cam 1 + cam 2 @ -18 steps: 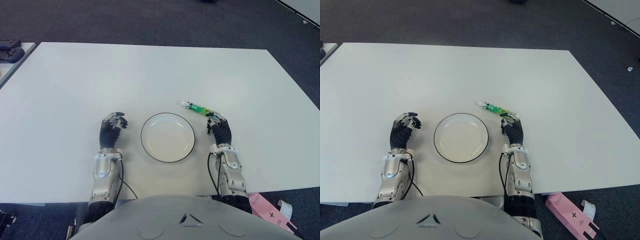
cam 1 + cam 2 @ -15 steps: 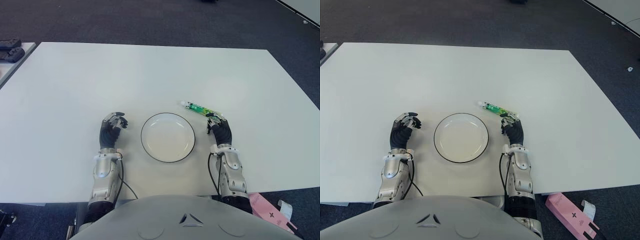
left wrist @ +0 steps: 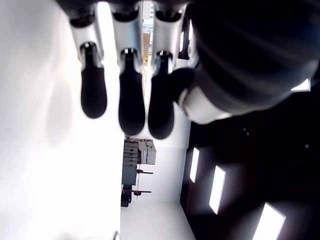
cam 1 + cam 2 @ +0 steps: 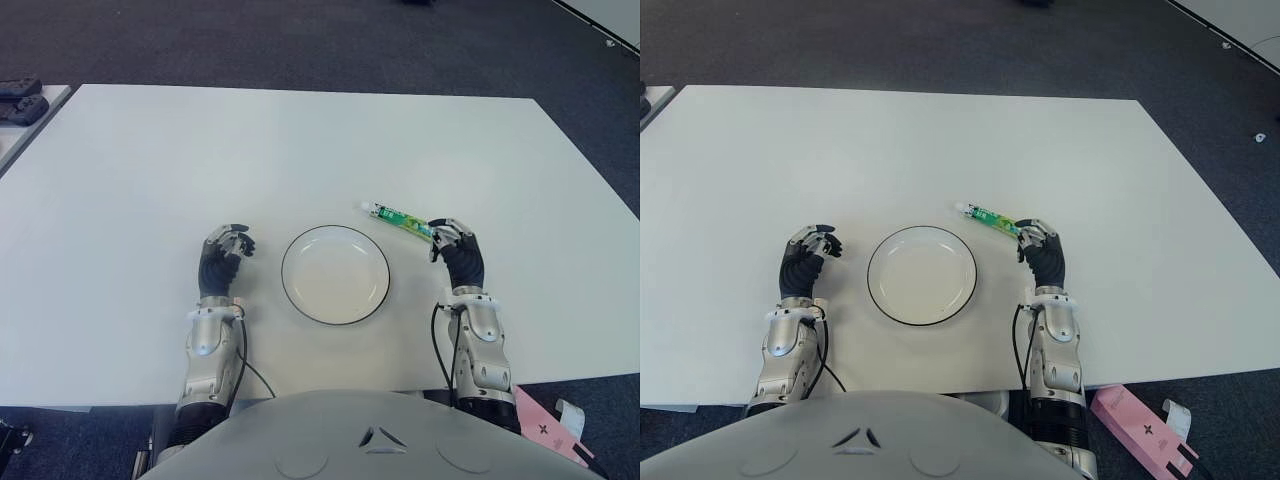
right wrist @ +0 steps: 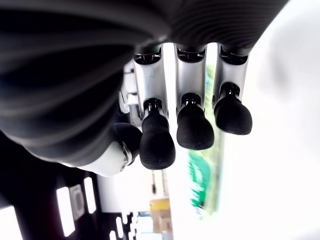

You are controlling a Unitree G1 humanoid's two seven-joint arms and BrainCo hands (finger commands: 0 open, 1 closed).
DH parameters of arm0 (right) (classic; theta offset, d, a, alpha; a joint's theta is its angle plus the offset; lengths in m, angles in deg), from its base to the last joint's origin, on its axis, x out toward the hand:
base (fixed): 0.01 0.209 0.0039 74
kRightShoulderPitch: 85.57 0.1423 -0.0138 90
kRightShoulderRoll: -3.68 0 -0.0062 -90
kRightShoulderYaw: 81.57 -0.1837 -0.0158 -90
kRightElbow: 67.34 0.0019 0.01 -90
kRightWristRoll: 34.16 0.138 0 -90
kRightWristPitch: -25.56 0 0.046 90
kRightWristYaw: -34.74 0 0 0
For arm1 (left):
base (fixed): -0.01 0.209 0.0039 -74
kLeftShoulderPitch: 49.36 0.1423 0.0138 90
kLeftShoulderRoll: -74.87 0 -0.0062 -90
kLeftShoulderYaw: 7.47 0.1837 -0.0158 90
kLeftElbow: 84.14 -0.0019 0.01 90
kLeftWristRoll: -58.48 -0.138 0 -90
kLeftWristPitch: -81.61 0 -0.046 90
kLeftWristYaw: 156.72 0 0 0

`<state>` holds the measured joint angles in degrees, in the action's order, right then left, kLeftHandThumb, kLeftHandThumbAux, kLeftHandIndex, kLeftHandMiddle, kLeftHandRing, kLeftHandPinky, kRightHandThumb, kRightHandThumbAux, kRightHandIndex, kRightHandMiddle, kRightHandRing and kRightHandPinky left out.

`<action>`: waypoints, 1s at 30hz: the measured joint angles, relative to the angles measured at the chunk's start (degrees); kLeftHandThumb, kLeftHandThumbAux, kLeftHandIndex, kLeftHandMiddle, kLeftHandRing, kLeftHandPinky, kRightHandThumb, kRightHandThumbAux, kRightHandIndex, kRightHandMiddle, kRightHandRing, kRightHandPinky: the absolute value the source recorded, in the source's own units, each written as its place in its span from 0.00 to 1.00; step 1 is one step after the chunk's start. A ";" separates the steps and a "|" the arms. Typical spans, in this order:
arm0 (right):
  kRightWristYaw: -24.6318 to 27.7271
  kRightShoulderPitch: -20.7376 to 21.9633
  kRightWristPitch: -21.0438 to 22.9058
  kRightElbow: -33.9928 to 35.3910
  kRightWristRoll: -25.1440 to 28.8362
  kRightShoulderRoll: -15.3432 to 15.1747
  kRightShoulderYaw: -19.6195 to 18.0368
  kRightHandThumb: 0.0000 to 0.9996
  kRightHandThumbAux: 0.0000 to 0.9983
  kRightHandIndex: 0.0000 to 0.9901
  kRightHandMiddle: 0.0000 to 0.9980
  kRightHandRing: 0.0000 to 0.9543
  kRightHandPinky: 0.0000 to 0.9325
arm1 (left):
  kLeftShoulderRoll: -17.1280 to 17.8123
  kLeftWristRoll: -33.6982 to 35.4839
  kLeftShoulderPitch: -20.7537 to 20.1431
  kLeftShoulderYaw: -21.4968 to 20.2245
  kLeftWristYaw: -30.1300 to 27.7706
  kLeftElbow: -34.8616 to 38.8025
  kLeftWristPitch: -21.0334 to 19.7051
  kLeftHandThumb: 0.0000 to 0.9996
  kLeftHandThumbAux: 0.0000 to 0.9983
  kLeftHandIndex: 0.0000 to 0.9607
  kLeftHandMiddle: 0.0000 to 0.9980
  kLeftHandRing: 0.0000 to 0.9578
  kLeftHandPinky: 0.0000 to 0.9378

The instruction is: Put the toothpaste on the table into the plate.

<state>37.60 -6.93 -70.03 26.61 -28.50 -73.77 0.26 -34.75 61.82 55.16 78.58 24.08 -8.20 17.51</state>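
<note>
The green toothpaste tube lies flat on the white table, just beyond the right rim of the plate. The white plate with a dark rim sits near the front edge, with nothing in it. My right hand is at the tube's near right end, fingers loosely bent and holding nothing. In the right wrist view the tube shows beyond the fingertips, apart from them. My left hand stays idle left of the plate, its fingers relaxed and holding nothing.
A pink box lies on the floor past the table's front right corner. Black devices sit on a separate surface at the far left. Dark carpet surrounds the table.
My right hand has shifted to the right, from beside the plate's right rim to the tube's near right end. The tube, the plate and the left hand have not moved.
</note>
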 measured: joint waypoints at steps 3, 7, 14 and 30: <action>-0.19 0.18 -0.82 0.44 -0.86 -0.33 -0.10 0.70 0.73 0.44 0.81 0.84 0.84 | 0.00 0.00 -0.03 0.00 0.00 -0.13 0.16 0.70 0.72 0.45 0.59 0.60 0.59; -0.45 1.68 -2.60 -0.30 -2.20 -1.62 -0.68 0.70 0.73 0.44 0.82 0.85 0.86 | 0.00 -0.01 -0.04 0.02 0.00 -0.19 0.25 0.70 0.72 0.45 0.60 0.61 0.60; -1.59 8.78 -9.34 -3.57 -7.15 -7.43 -2.14 0.70 0.73 0.44 0.77 0.80 0.77 | 0.00 -0.01 -0.16 0.02 0.00 -0.36 0.30 0.70 0.72 0.45 0.60 0.61 0.61; -0.01 19.85 -8.95 -7.45 -21.41 -19.10 2.00 0.49 0.51 0.02 0.03 0.03 0.04 | -0.03 -0.01 -0.93 -0.04 0.39 -0.74 0.25 0.70 0.72 0.45 0.60 0.61 0.59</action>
<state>37.59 12.93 -78.98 19.16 -49.91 -92.87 2.26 -34.79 61.81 54.24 78.55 24.47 -8.94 17.77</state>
